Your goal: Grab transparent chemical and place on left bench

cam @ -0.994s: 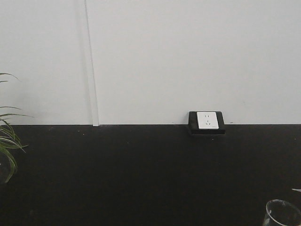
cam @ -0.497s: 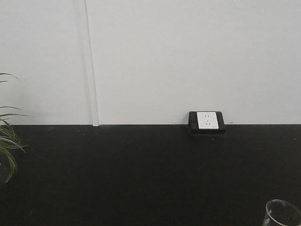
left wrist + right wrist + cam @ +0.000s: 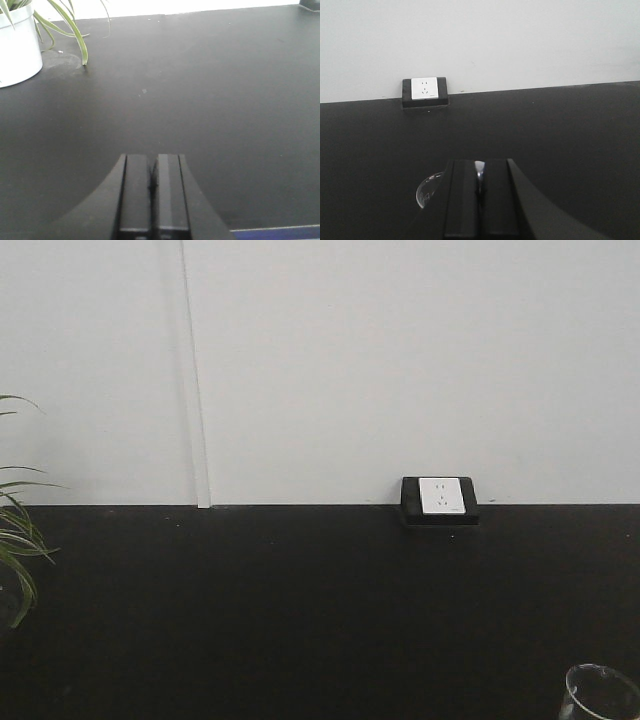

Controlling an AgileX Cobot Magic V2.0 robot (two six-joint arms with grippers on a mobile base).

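The transparent chemical is a clear glass beaker (image 3: 600,695), cut off at the bottom right corner of the front view. In the right wrist view its curved glass wall (image 3: 431,190) bulges out to the left of my right gripper (image 3: 479,170), which is shut on the rim, with a sliver of glass between the fingers. My left gripper (image 3: 152,162) is shut with nothing in it, hovering over bare black benchtop. The left bench is out of view.
The black benchtop (image 3: 300,610) in front of me meets a white wall with a white socket (image 3: 440,497) in a black frame. A potted plant in a white pot (image 3: 17,45) stands at the left, its leaves (image 3: 15,550) reaching in.
The beaker's rim has stayed in the same place in the front view over the last second. Only my right gripper has moved.
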